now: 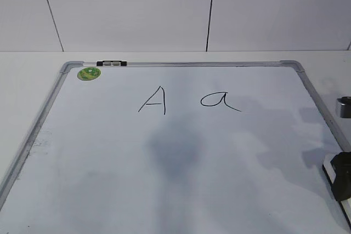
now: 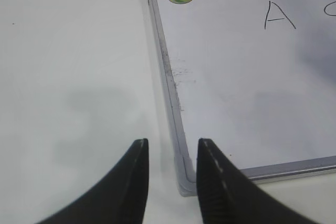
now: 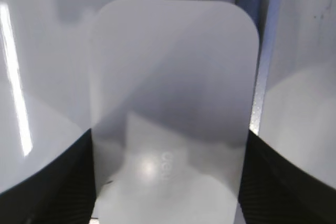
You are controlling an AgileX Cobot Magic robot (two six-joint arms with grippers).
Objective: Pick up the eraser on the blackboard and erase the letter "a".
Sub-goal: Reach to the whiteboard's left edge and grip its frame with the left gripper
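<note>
The white blackboard [image 1: 181, 190] lies flat on the table; its near left corner shows in the left wrist view [image 2: 247, 108]. The cursive letter "a" [image 1: 219, 101] is at its upper middle, right of a capital "A" [image 1: 153, 100]. The white eraser [image 1: 328, 166] lies at the board's right edge and fills the right wrist view [image 3: 173, 77]. My right gripper [image 1: 343, 178] has a black finger against each long side of the eraser [image 3: 169, 136]. My left gripper [image 2: 173, 148] is open and empty above the board's corner, out of the exterior view.
A round green magnet [image 1: 89, 73] sits at the board's far left corner, with a black and silver clip [image 1: 111, 63] on the top frame beside it. A grey part of my right gripper shows at the board's right edge. White table surrounds the board.
</note>
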